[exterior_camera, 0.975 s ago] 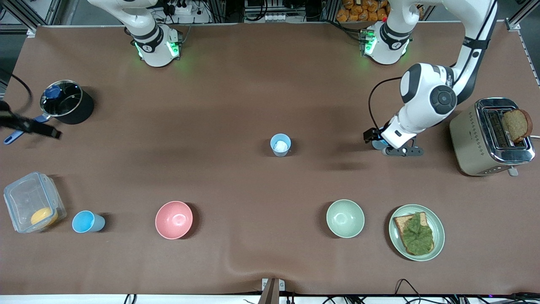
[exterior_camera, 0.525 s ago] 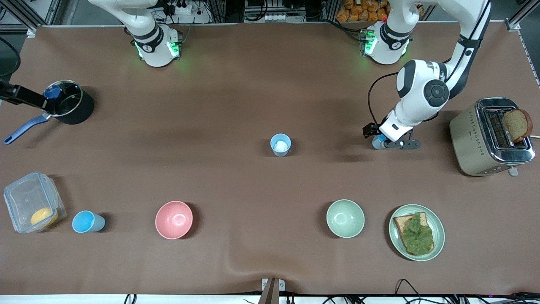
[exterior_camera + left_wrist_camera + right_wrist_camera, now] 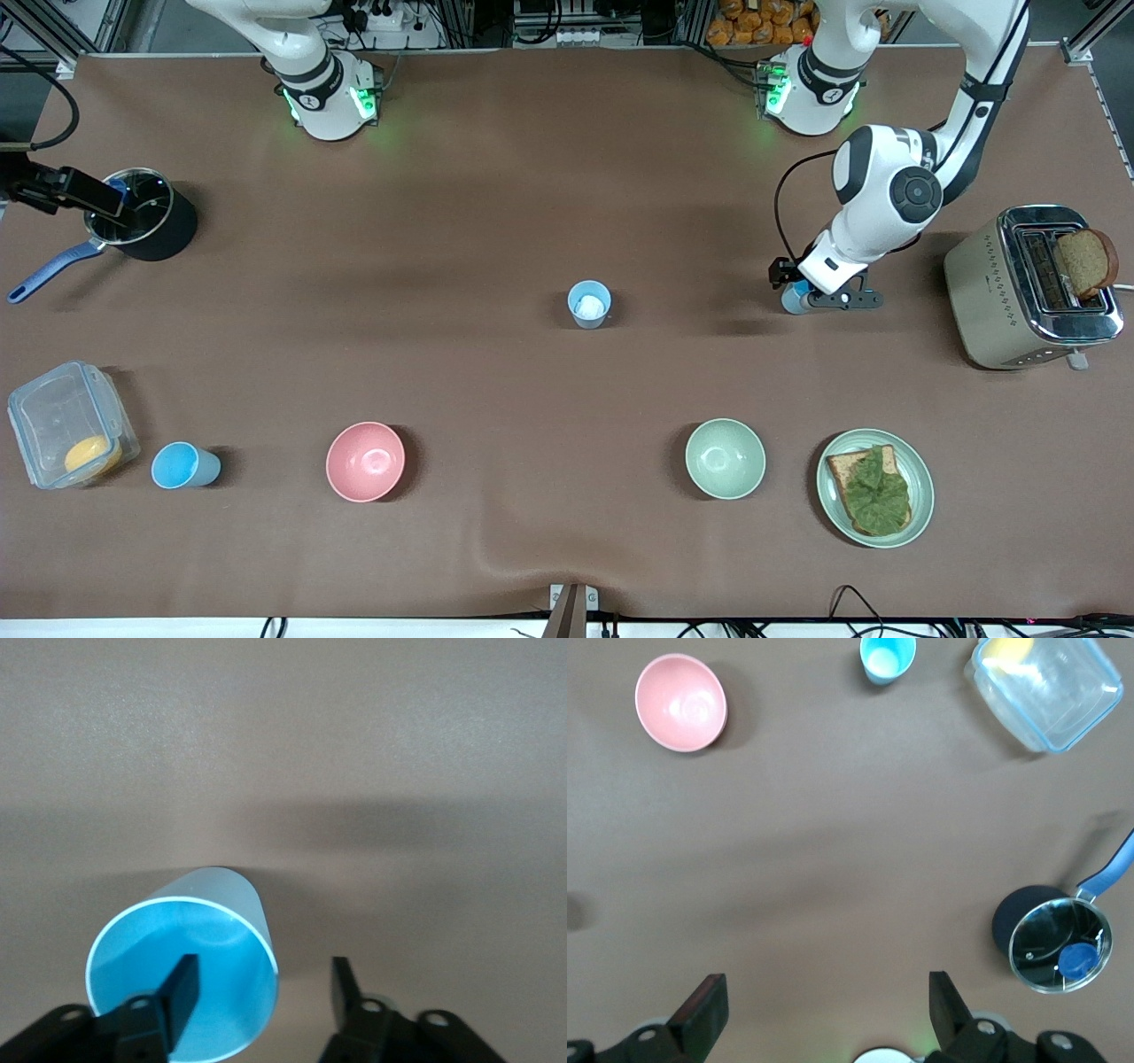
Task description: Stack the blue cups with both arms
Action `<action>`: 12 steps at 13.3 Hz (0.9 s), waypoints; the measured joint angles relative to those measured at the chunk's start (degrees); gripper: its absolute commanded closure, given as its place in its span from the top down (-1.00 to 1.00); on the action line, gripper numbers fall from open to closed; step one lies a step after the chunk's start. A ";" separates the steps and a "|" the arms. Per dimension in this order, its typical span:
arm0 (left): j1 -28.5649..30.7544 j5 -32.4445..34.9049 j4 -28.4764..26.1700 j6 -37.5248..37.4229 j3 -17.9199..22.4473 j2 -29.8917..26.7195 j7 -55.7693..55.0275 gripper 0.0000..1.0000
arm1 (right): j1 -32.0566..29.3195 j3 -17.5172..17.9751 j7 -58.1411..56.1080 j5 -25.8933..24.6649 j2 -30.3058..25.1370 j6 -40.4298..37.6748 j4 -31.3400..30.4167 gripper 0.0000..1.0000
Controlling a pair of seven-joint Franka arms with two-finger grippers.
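R gripper (image 3: pixel 66 190) sits high by the table's edge at the R arm's end, over the black saucepan (image 3: pixel 142 214) w/ its glass lid and blue handle. In the R wrist view its fingers (image 3: pixel 702 1008) are spread wide w/ nothing between them; the pan (image 3: pixel 1052 939), the pink bowl (image 3: pixel 681 702), a blue cup (image 3: pixel 887 657) and the clear box (image 3: pixel 1050 687) all show far below.

Nearer the front camera at that same end: clear lidded container (image 3: pixel 69 424) w/ something yellow inside, and just beside it one blue cup (image 3: pixel 182 465), upright, bright blue inside. Next along that row, the pink bowl (image 3: pixel 365 461).

Mid-table, a 2nd blue cup (image 3: pixel 589 304) stands alone, whitish inside, well apart from the others.

Further along, pale green bowl (image 3: pixel 725 458), then a green plate (image 3: pixel 921 483) w/ bread and lettuce on it.

L gripper (image 3: pixel 802 297) is down at a 3rd blue cup (image 3: pixel 790 301), toward the L arm's end, between the mid cup and the toaster (image 3: pixel 1028 288). L wrist view: fingers (image 3: pixel 182 990) partly open, straddling the cup's (image 3: pixel 182 983) rim – one finger inside the mouth, the other outside the wall, w/ a gap to the wall. Not clamped yet. Toaster has a brown bread slice (image 3: pixel 1085 261) sticking up.
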 measured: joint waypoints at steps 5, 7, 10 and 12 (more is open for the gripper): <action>0.64 0.00 0.28 0.52 0.00 -0.05 0.06 -1.00 | -0.05 0.09 -1.24 -0.37 0.00 0.76 -0.02 1.00; 0.80 0.00 1.41 0.61 0.01 -1.10 0.06 -1.00 | -0.46 0.08 -1.75 -0.42 0.00 0.72 -0.06 1.00; 0.23 0.00 8.39 -6.73 -0.56 -4.37 0.00 -1.00 | -0.91 0.09 -2.29 -0.42 0.00 0.75 -0.10 1.00; -2.37 0.00 16.36 -13.09 -1.72 -6.04 -2.36 -1.00 | -0.91 0.29 -2.33 -0.42 0.00 0.77 -0.11 1.00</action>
